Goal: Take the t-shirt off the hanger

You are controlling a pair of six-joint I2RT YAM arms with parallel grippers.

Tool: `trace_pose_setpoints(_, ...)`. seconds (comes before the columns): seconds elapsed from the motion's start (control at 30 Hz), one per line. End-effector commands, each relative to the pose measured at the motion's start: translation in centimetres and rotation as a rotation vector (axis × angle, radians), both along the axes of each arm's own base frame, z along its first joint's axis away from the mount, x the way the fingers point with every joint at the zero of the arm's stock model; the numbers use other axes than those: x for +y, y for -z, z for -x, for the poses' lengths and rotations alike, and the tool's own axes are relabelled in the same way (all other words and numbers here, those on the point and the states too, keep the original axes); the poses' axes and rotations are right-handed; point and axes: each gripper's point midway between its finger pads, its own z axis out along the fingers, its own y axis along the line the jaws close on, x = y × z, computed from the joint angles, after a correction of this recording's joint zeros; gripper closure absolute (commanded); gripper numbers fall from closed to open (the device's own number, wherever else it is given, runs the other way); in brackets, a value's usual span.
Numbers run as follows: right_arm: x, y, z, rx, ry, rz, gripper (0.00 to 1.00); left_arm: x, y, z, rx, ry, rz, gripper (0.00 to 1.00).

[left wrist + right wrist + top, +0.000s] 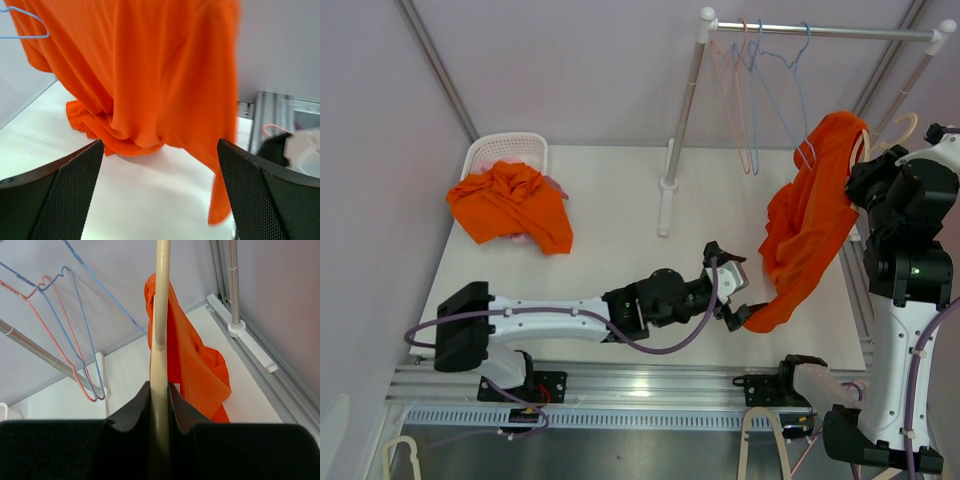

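From above, the right gripper (868, 155) holds a cream plastic hanger (905, 125) high at the right side of the white table (620, 250). The orange cotton t-shirt (810, 220) drapes off the hanger's end, and its lower folds hang above the tabletop. The left gripper (745, 290) sits well above the table beside those folds with its jaws wide apart and nothing between them. A second orange garment (510, 200) lies over a white laundry basket (505, 140) far left, and thin wire hangers (748, 140) hang on the metal rail (820, 30). The left wrist view shows the hem hanging in the air just ahead of the spread fingers, so the best grab is probably a thick fold low down, closed fully before any pull. The right wrist view shows the jaws clamped on the hanger's bar, with the shirt hooked over the far shoulder. A pull down and away from that shoulder, with the hanger held steady, should slip the shirt off. A sideways tug risks snagging.
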Motion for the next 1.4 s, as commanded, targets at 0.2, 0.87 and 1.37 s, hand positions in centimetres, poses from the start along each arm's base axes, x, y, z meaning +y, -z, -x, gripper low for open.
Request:
trace_pose_setpoints(0.2,0.0,-2.6,-1.1,-0.103,0.005,-0.004,1.0,2.6,-5.6,6.5,-0.033,0.316,0.148,0.0)
trace_pose_setpoints(0.87,1.6,-3.9,0.6,-0.133,-0.047,-0.045,1.0,-6.8,-6.0,1.4,0.065,0.138,0.098,0.35)
trace_pose_setpoints(1.37,-0.4,-3.8,-4.3,-0.034,0.024,0.049,1.0,-0.3,1.7,21.4,0.286,0.886,-0.018,0.99)
